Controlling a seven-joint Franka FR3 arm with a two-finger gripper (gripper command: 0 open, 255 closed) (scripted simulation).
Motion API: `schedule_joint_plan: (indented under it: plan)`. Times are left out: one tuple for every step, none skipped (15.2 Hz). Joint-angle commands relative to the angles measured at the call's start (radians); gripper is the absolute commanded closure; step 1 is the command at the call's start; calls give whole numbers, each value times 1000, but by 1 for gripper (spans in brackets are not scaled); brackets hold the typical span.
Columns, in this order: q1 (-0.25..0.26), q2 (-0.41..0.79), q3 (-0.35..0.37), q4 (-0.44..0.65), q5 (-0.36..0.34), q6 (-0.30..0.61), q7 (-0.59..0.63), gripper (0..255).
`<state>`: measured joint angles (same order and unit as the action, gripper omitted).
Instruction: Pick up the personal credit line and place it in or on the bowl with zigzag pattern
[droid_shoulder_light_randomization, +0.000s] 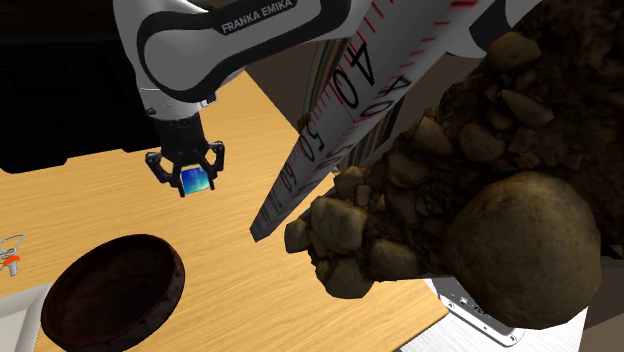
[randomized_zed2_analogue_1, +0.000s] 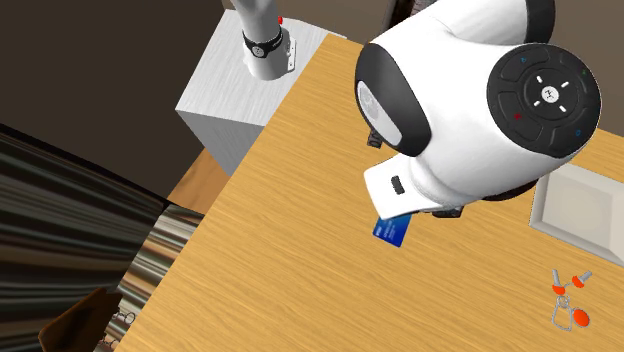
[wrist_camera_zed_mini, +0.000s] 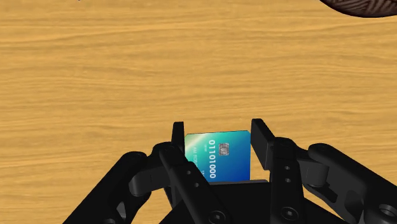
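**Card gripped above the desk**

The black gripper has its two fingers closed on the side edges of a blue credit card. It holds the card flat, lifted clear of the wooden desk and well in from the desk's edges. A dark brown bowl stands on the desk apart from the card, just beside a white tray. Near the tray lies a small orange-and-grey item.
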<state>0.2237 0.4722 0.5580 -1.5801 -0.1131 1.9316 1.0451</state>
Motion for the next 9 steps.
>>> schedule_joint_plan:
  plan:
    - [0, -9, 3, 14, 5, -22, 0, 255]
    - [0, -12, 4, 23, 7, -34, 0, 255]
    - [0, -16, 5, 31, 8, -46, 0, 255]
    - [0, -19, 7, 40, 10, -58, 0, 255]
    - [0, -22, 8, 50, 12, -70, 0, 255]
    - [0, -25, 9, 60, 13, -82, 0, 255]
    - [0, -28, 10, 70, 15, -94, 0, 255]
    - [1, -30, 10, 80, 16, -106, 1, 255]
    - [1, -32, 11, 91, 17, -119, 1, 255]
